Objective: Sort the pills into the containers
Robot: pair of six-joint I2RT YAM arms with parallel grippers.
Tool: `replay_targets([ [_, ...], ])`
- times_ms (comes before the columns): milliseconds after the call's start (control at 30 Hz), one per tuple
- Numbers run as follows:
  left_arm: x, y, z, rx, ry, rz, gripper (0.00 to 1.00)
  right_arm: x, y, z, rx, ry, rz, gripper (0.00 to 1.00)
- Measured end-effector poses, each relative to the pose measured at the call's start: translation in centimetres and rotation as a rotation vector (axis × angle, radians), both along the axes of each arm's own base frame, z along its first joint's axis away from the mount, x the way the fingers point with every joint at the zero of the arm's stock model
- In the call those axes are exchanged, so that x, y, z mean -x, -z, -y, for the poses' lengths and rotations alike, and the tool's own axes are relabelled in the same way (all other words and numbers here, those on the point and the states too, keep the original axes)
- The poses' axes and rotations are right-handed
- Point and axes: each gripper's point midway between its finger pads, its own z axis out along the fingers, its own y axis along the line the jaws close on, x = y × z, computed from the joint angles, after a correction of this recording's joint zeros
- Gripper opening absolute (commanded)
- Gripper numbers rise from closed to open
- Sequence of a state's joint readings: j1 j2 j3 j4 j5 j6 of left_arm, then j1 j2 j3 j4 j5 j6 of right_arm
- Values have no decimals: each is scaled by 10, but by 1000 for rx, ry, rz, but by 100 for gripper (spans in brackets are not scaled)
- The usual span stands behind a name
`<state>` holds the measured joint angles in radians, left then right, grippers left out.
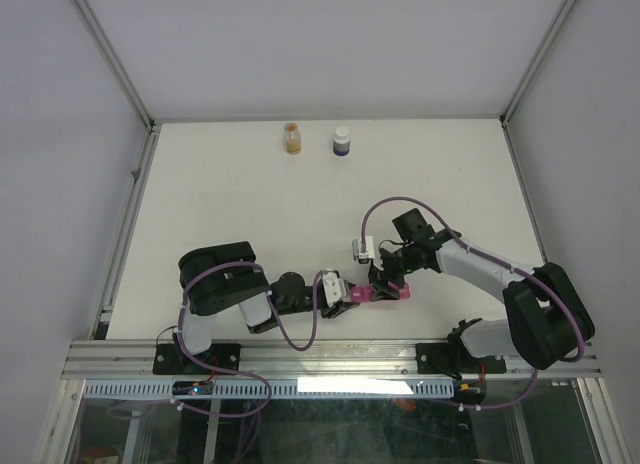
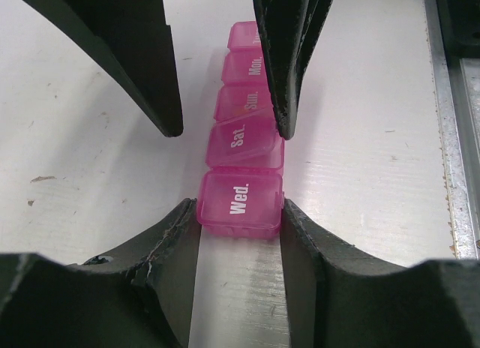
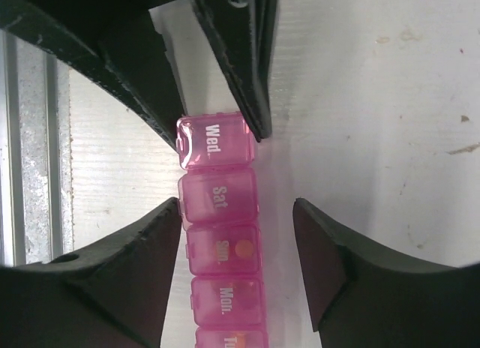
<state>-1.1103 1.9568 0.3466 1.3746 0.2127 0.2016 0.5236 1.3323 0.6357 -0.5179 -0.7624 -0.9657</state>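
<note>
The pink pill organiser [image 1: 382, 292] lies flat near the table's front edge, and its "Sat" lid looks partly open. My left gripper [image 2: 240, 213] is shut on its end compartment marked "Wed." [image 2: 240, 202], one finger on each side. My right gripper [image 3: 236, 217] is open and straddles the strip [image 3: 219, 235] around "Sat" and "Sun"; its left finger touches the strip and its right finger stands apart. An orange pill [image 3: 244, 248] shows through the "Sun" lid. The clear bottle of orange pills [image 1: 292, 139] stands at the far edge, away from both grippers.
A dark bottle with a white cap [image 1: 342, 142] stands next to the clear bottle at the back. A metal rail [image 2: 450, 138] runs along the table's front edge just beside the organiser. White walls enclose the table on three sides.
</note>
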Motion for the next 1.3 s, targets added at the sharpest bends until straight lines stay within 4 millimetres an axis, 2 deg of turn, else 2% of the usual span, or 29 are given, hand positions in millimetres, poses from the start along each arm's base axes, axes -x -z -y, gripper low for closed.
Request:
replay_targets([
  [300,-8,1,-3,-5,-29,0,0,-17,-3,4,39,164,-21,63],
  [533,-12,1,-4,-7,-46,2,0,-31,-16,0,16,244,-39,61],
  [667,-7,1,-3,-6,-22,-2,0,-47,-19,0,13,284,7,52],
  [867,-6,1,-3,-5,-14,-4,0,-59,-9,3,53,346,6,43],
  [1033,-6,2,-3,-6,-14,-5,0,-63,6,4,111,367,-5,41],
  [1167,-6,2,-3,-5,-15,-7,0,-61,15,3,158,359,-2,43],
  [1300,-6,1,-3,-4,-19,-12,0,-67,9,2,156,372,-5,61],
])
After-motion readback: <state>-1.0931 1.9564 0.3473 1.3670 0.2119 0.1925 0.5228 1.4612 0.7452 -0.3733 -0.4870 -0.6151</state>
